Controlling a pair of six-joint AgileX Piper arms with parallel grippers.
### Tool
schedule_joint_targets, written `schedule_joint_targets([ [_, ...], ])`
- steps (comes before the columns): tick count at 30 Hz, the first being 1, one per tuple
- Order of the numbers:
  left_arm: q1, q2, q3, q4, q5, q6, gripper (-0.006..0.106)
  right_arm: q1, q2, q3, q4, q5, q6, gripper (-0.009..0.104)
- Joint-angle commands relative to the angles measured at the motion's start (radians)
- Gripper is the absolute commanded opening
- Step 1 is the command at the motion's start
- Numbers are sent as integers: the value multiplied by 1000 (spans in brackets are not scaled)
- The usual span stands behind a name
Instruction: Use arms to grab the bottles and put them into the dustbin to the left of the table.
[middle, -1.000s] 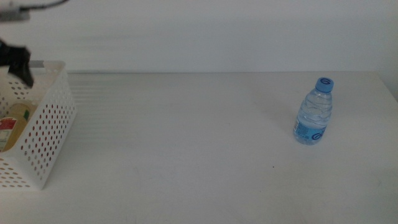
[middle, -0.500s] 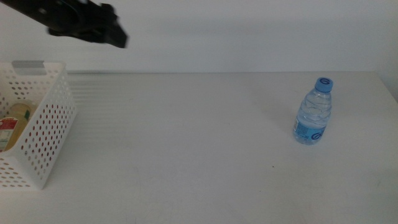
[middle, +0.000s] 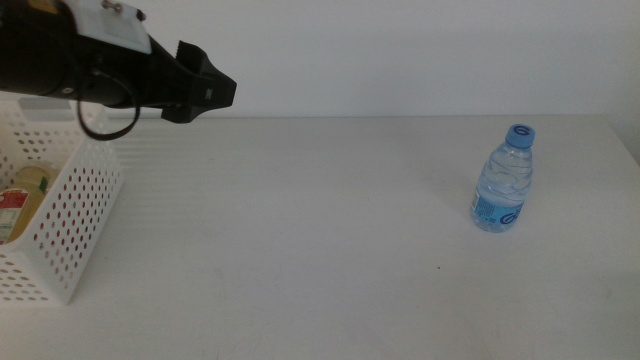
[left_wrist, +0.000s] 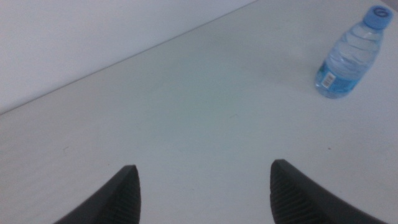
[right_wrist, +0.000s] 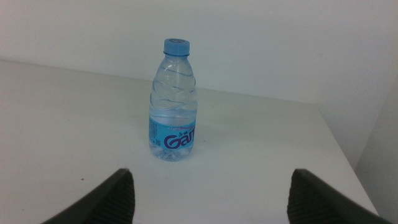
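Note:
A small clear water bottle with a blue cap stands upright at the right of the white table. My left gripper hangs in the air above the table's back left, just right of the dustbin, pointing toward the bottle. In the left wrist view its jaws are open and empty, with the bottle far off. A yellow-juice bottle lies inside the white perforated dustbin. My right gripper is open and empty, facing the water bottle from a short distance; it is outside the middle view.
A plain white wall backs the table. The table's right edge runs to the right of the water bottle. The left arm's black body and cable overhang the dustbin's back rim.
The left arm has swung from over the dustbin up and to the right, out over the table. The water bottle and the dustbin have not moved.

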Motion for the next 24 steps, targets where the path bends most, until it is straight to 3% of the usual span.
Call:
schedule_joint_targets([
  [1,-5,-50,-23,-37,-39,1,63,-6,-27,-9,-6,-82,-4,64],
  [8,-4,-66,-24,-126,-47,-6,64,-6,-27,-9,-6,-82,-4,64],
  [11,-5,-79,-23,-27,-3,-74,69,-6,-27,-9,-6,-82,-4,64],
  [16,-5,-171,20,182,119,-330,90,-6,-27,-9,-6,-82,-4,64],
  [24,-5,-377,326,203,-140,-417,90,-6,-27,-9,-6,-82,-4,64],
])
